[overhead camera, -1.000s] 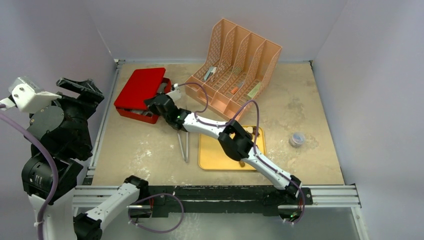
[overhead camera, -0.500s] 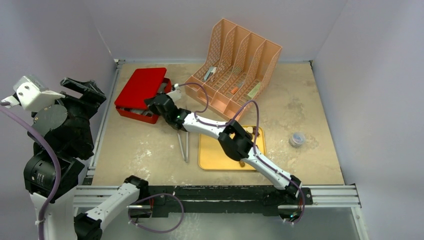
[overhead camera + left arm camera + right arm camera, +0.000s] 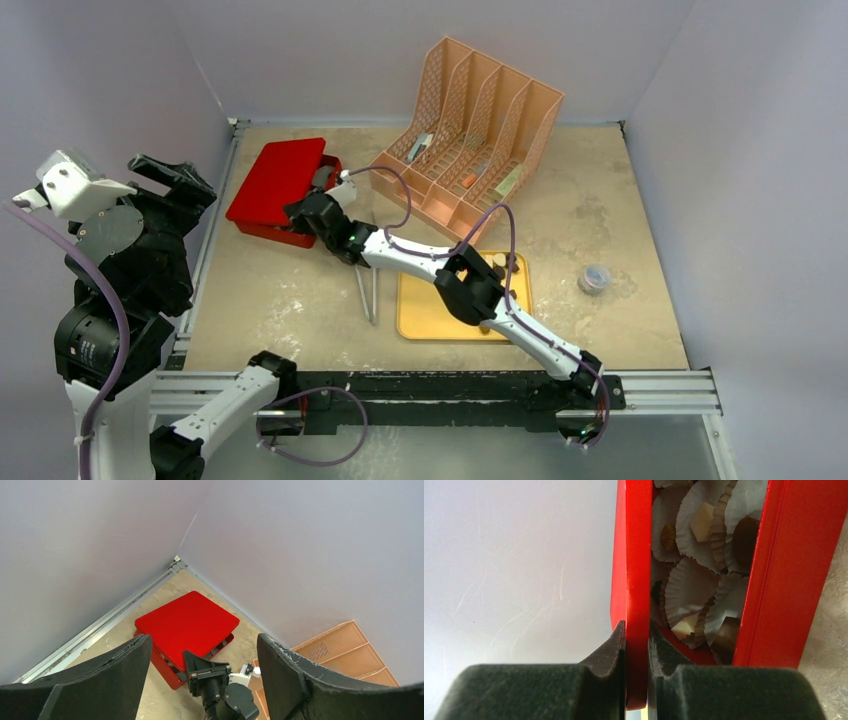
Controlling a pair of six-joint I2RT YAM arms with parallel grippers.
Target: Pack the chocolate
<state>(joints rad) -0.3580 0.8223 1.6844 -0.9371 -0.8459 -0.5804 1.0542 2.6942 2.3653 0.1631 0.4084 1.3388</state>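
The right arm [image 3: 420,255] stretches to the red box [image 3: 262,228] at 10 o'clock on the tabletop [image 3: 600,200]. Its jaws pinch the edge of the red lid [image 3: 634,555], which stands ajar from the base. Through the gap the chocolates [image 3: 701,522], cream, caramel and dark, sit in white paper cups [image 3: 689,585] inside the box. The left arm [image 3: 120,250] hangs raised beyond the tabletop's 9 o'clock edge, jaws spread wide.

No text, label or number can be read anywhere.
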